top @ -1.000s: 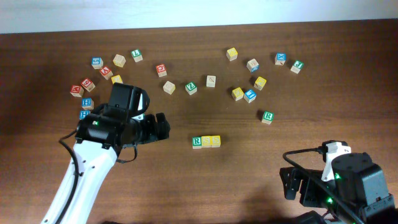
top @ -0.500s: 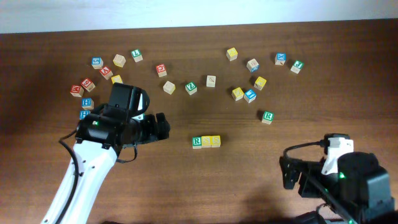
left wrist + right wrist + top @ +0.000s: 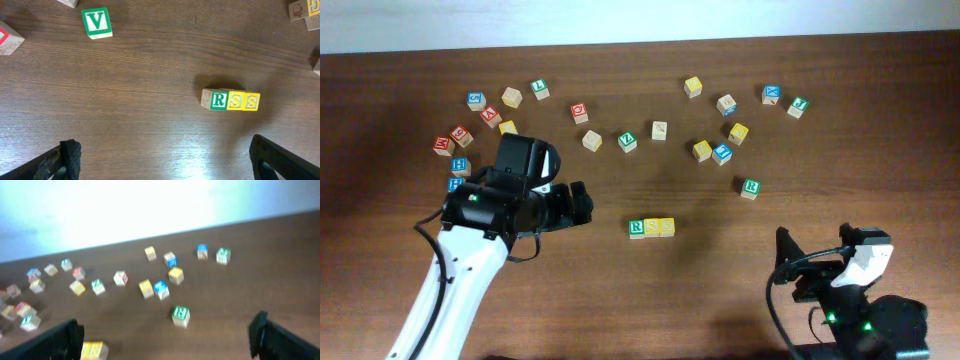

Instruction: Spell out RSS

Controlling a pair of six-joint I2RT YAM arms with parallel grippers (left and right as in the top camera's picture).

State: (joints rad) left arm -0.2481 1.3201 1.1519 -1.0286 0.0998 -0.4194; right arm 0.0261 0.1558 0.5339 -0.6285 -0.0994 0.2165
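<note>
Centrally, RSS (image 3: 651, 228) sits as one touching row

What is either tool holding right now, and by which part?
Nothing. The left tool and the right tool are both open and empty; the RSS cubes lie apart from both.

More than twenty-four letter cubes (image 3: 659, 130) on the counter (image 3: 620, 300): six yellow (image 3: 693, 87), six green (image 3: 627, 141), about five blue (image 3: 772, 94), five red (image 3: 579, 112), four plain wood (image 3: 591, 140); three form the RSS row (image 3: 651, 227).
</note>
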